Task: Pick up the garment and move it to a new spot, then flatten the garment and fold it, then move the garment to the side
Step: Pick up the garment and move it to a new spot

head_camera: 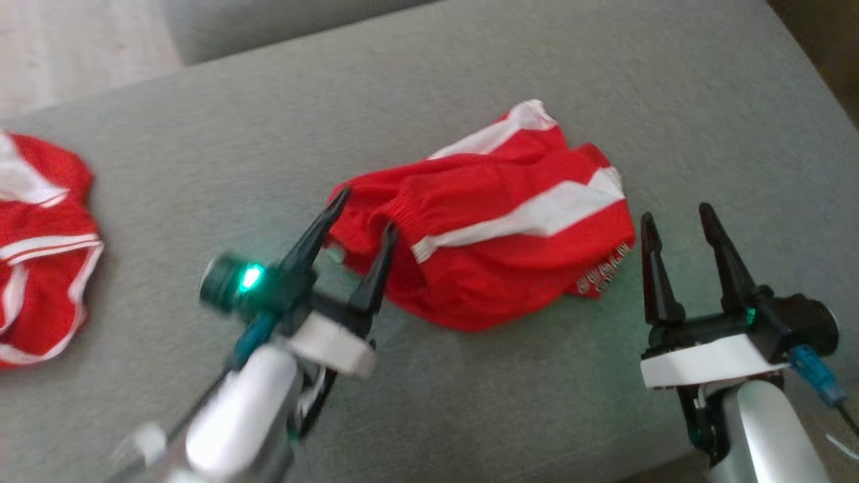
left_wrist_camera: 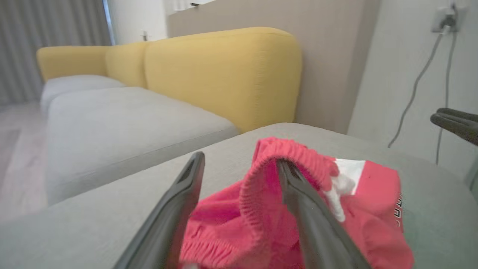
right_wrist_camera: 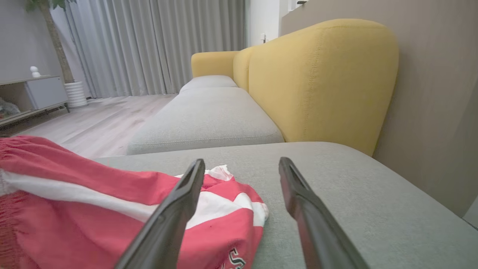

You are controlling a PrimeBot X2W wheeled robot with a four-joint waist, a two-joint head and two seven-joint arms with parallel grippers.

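Observation:
The garment point(head_camera: 510, 235) is red with white bands, an elastic ribbed edge and black-and-white lettering near its hem. It lies crumpled in the middle of the grey cushion point(head_camera: 470, 100). My left gripper point(head_camera: 366, 213) is open at the garment's left end. In the left wrist view the ribbed edge of the garment point(left_wrist_camera: 231, 224) arches over one finger of the left gripper point(left_wrist_camera: 241, 158). My right gripper point(head_camera: 676, 213) is open just right of the garment and apart from it. In the right wrist view the garment point(right_wrist_camera: 74, 213) lies left of the right gripper point(right_wrist_camera: 242, 161).
A second red cloth with white trim point(head_camera: 40, 248) lies at the cushion's far left edge. A yellow sofa back point(left_wrist_camera: 224, 74) and grey seats stand beyond the cushion. A wall with hanging cables point(left_wrist_camera: 414, 86) is close on the right. Pale wooden floor point(head_camera: 67, 47) lies beyond the far left.

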